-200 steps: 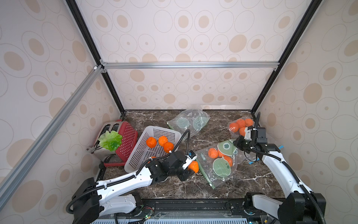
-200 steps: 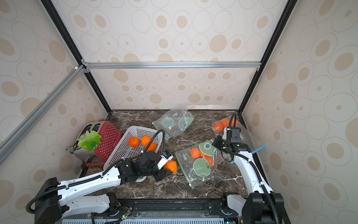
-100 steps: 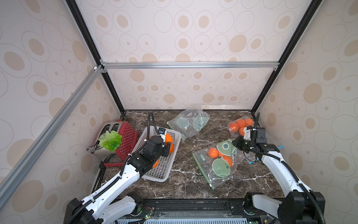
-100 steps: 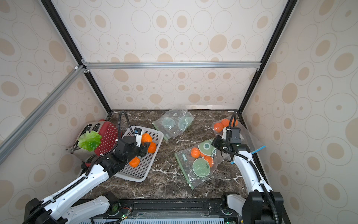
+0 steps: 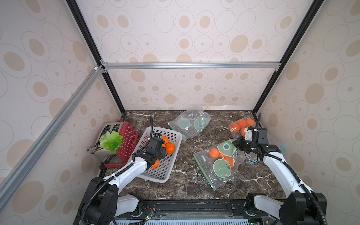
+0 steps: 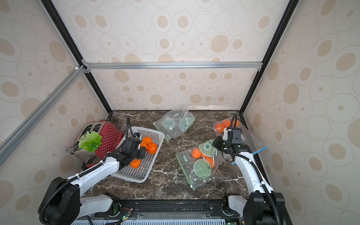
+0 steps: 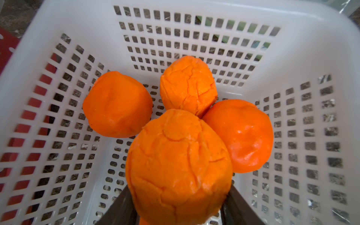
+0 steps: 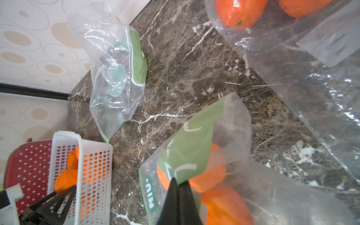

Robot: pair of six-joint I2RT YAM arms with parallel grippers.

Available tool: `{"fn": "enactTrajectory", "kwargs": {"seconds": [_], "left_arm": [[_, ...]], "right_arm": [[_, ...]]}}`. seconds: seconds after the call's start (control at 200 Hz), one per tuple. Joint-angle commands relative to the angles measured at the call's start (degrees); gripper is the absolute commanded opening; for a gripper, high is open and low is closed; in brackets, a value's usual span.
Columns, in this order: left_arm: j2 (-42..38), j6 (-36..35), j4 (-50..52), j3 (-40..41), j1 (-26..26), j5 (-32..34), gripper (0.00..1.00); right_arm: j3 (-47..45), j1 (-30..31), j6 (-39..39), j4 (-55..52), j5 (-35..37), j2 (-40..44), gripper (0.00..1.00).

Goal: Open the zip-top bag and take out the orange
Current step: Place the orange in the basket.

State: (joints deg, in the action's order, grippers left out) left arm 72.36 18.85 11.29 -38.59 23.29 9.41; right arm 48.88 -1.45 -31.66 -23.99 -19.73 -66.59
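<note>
White "NIU+" reads on the green strip (image 8: 150, 194) at the edge of the bag (image 8: 263, 181); both top views show "NIU". The label (image 8: 329, 44) on the far bag (image 8: 292, 81) is too blurred to read

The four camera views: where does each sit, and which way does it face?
Both top views: high at the front, looking down toward the back wall; the left arm and right arm show.
Left wrist: over the white basket, looking into it; left gripper fingers hold an orange.
Right wrist: low over the table, facing the basket; right gripper pinches the zip-top bag.
All share the basket and oranges.
</note>
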Motion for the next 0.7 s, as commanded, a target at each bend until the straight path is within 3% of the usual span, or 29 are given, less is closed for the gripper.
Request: {"fn": "enactTrajectory", "kwargs": {"seconds": [0.0, 0.115, 0.195, 0.315, 0.481, 0.596, 0.696], "left_arm": [[0.70, 0.50, 0.67, -2.05, -0.68, 1.21, 0.57], [-0.06, 0.57, 1.27, -0.86, -0.78, 1.93, 0.61], [0.02, 0.74, 2.39, -0.70, -0.83, 2.64, 0.74], [-1.16, 0.73, 2.94, -0.21, -0.83, 2.99, 0.82], [-6.25, 0.85, 4.22, -0.59, -0.83, 0.43, 0.82], [-12.14, 1.33, 3.58, -0.37, -0.81, -5.26, 0.79], [-16.31, 1.55, 0.01, 0.13, -0.24, -16.48, 0.75]], "right_arm": [[-0.52, -0.23, -0.03, -0.31, -0.62, 0.13, 0.02], [-0.33, -0.25, 0.08, -0.46, -0.62, 0.09, 0.02], [-0.34, -0.30, 0.07, -0.36, -0.80, -0.19, 0.02], [-0.25, -0.25, 0.09, -0.44, -0.93, -0.45, 0.01], [-0.31, -0.22, 0.11, -0.36, -0.86, -0.40, 0.01], [-0.35, -0.22, 0.11, -0.26, -0.75, -0.54, 0.01], [-0.28, -0.22, 0.10, -0.27, -0.76, -0.61, 0.01]]}}
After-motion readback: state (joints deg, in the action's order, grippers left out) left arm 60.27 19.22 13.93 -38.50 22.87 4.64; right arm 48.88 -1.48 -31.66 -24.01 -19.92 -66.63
